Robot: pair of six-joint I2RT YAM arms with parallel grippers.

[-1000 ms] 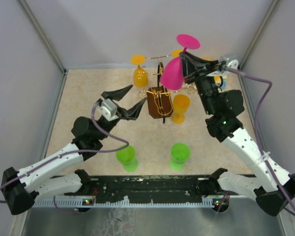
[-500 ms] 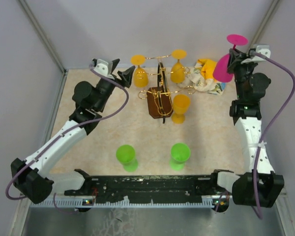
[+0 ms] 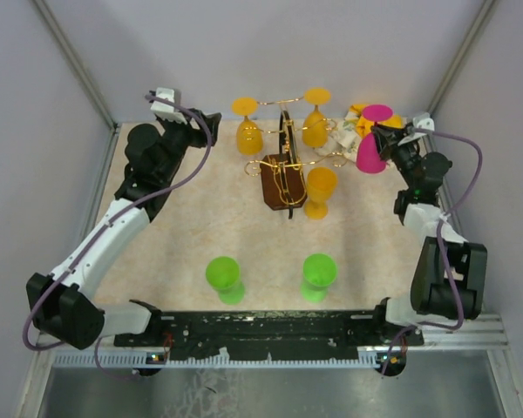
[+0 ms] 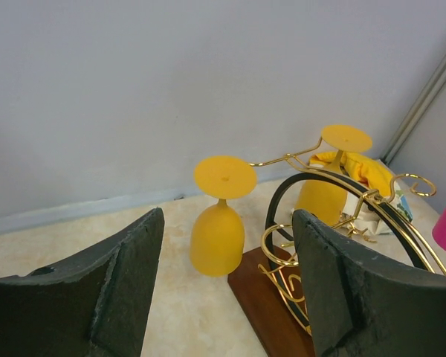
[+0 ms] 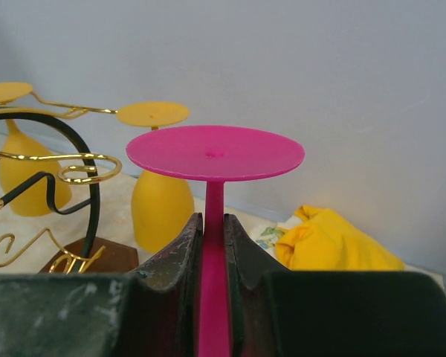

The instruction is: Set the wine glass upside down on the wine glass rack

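Pink wine glass (image 3: 371, 150), foot up, has dropped right of the wine glass rack (image 3: 283, 174), still well above the table (image 3: 174, 244). Right wrist view shows the right gripper (image 5: 213, 227) pinching its stem; left gripper (image 3: 211, 124) spread wide.

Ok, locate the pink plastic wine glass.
The pink wine glass is at the far right in the top view, held upside down by the right gripper, beside the yellow cloth.

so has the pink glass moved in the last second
Yes. The pink wine glass, clamped by its stem in the right hand, went from over the wine glass rack out to its right and lower.
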